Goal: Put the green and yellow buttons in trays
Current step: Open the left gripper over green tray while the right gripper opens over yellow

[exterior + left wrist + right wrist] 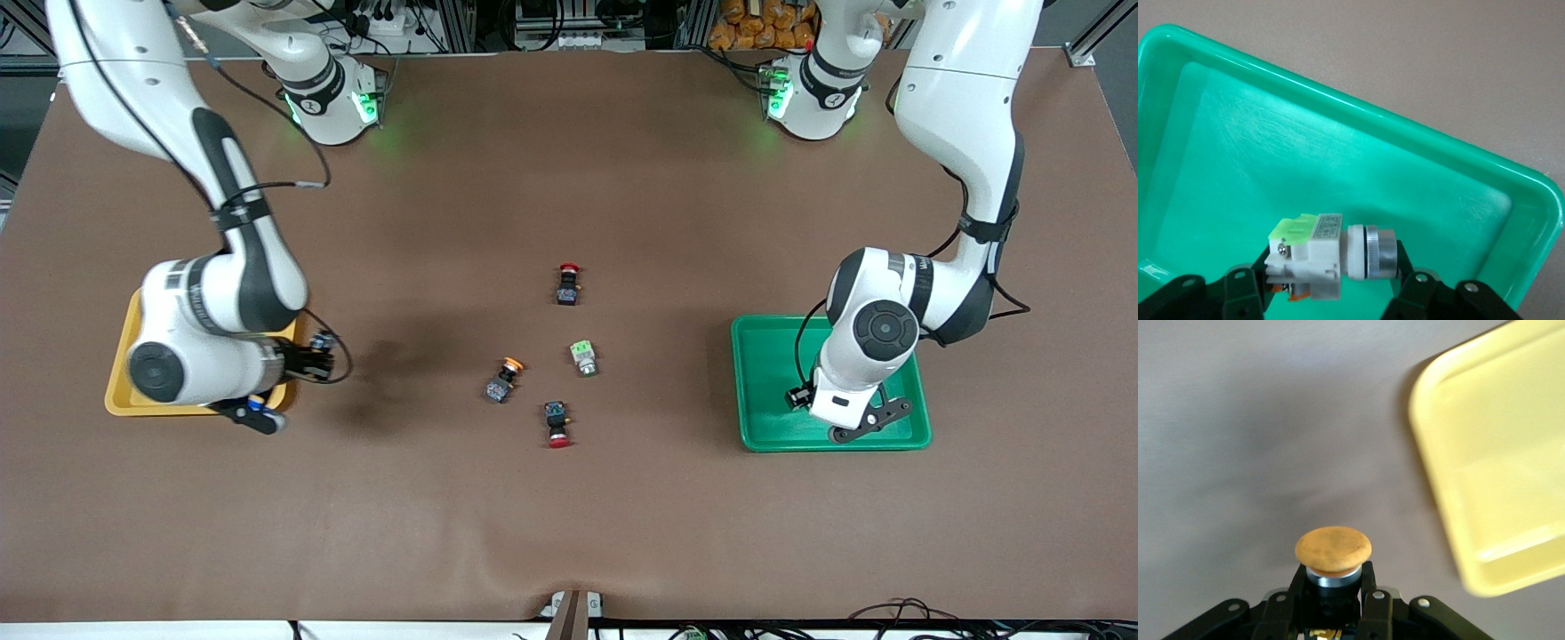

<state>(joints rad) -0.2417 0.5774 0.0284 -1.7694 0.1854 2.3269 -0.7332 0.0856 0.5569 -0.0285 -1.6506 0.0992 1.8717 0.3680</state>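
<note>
Green button (1331, 257) in left claw (1331, 293) over green tray (1338, 167) — yellow-capped button (1333, 550) in right claw (1331, 607), seemingly beside yellow tray (1498, 473).

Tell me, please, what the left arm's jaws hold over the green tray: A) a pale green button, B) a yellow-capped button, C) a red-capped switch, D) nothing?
A: the left wrist view shows the left gripper shut on a pale green button with a whitish body, just over the green tray; the yellow-capped button is in the right gripper, beside the yellow tray.
</note>
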